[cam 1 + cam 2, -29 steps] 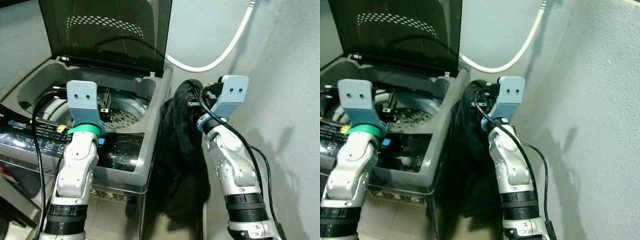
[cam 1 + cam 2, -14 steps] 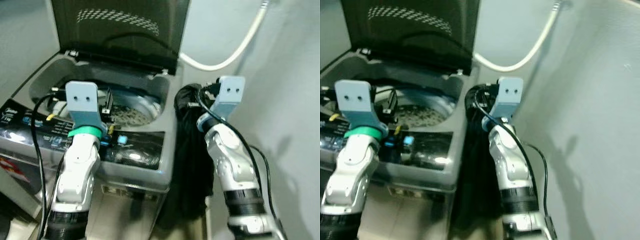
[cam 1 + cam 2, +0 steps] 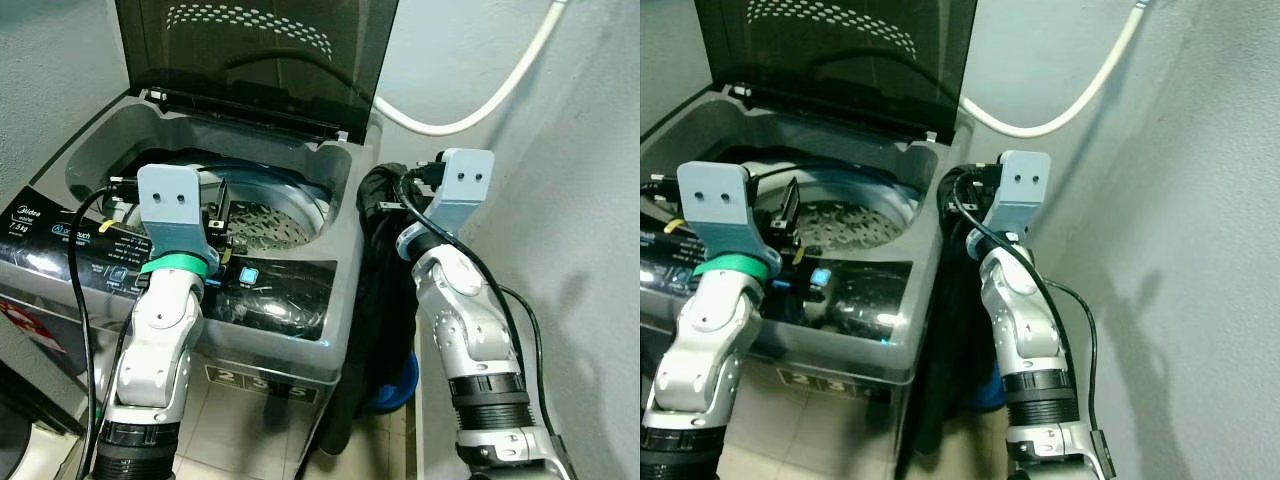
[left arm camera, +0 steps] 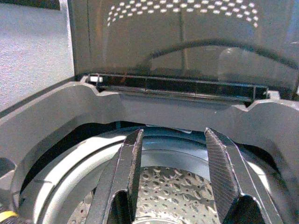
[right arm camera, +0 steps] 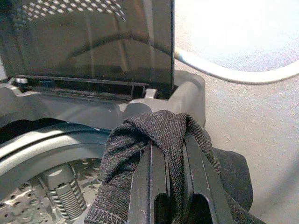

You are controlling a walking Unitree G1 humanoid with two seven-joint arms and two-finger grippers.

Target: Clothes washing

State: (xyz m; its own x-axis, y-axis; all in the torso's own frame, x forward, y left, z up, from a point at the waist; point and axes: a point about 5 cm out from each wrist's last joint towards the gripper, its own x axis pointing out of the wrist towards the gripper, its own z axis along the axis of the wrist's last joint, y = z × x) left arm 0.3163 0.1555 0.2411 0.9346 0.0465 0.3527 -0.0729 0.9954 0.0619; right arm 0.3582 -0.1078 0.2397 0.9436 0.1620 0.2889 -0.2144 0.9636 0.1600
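A grey top-loading washing machine (image 3: 310, 330) stands before me with its dark lid (image 3: 260, 50) raised and the perforated drum (image 3: 262, 225) showing bare metal. My left gripper (image 4: 174, 158) hovers open over the drum, nothing between its fingers. My right gripper (image 5: 170, 154) is shut on a black garment (image 5: 161, 128), held beside the machine's right rim. The cloth (image 3: 378, 260) hangs down in a long fold between the machine and the wall.
A grey wall (image 3: 590, 200) stands close on the right, and a white hose (image 3: 470, 110) curves across the back wall. A blue object (image 3: 395, 385) lies on the tiled floor under the hanging cloth. The control panel (image 3: 70, 245) runs along the machine's front.
The camera has shifted, bringing more of the machine's front and the floor into view. Both arms keep their poses, the right still gripping the black garment.
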